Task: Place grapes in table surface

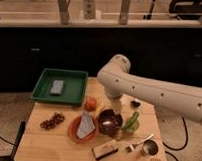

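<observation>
The grapes (52, 120), a small dark reddish-purple bunch, lie on the table surface (47, 145) at its left side, just left of the orange plate (74, 134). My white arm reaches in from the right and bends down at the back of the table. The gripper (116, 104) hangs at its end behind the dark bowl (109, 120), well to the right of the grapes and apart from them. It looks open, with nothing seen in it, and is partly hidden by the arm.
A green tray (44, 93) holding a grey sponge (57, 86) sits at the back left. An orange fruit (90, 103), a grey-blue pouch (86, 125) on the plate, a green item (131, 122), a metal cup (150, 147) and a brown bar (105, 149) crowd the middle and right.
</observation>
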`<state>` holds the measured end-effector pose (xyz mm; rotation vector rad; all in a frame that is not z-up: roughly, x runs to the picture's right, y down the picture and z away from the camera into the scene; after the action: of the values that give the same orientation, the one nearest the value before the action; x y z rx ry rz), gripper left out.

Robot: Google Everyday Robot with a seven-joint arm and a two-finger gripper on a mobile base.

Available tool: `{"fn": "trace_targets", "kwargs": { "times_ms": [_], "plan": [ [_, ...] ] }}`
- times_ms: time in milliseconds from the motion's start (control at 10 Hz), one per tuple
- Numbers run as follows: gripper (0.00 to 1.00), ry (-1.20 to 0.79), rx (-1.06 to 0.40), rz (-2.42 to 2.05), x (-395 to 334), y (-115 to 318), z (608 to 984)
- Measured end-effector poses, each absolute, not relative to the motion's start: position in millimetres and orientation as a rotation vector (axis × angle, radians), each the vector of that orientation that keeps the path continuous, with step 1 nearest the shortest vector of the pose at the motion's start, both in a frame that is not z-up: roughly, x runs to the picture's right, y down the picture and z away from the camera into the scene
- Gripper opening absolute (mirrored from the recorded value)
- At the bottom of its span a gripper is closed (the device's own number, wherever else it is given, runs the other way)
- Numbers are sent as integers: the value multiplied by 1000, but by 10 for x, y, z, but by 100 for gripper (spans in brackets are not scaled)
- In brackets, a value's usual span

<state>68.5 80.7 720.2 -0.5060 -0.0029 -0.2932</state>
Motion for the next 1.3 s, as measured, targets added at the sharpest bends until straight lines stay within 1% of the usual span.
{"fn": "trace_targets", "kwargs": {
  "times_ms": [700, 1300],
  "plan": [
    [80, -40, -482, -336, 286, 659, 7426],
    [80, -92, -461, -358, -127, 623, 7578]
  ]
}}
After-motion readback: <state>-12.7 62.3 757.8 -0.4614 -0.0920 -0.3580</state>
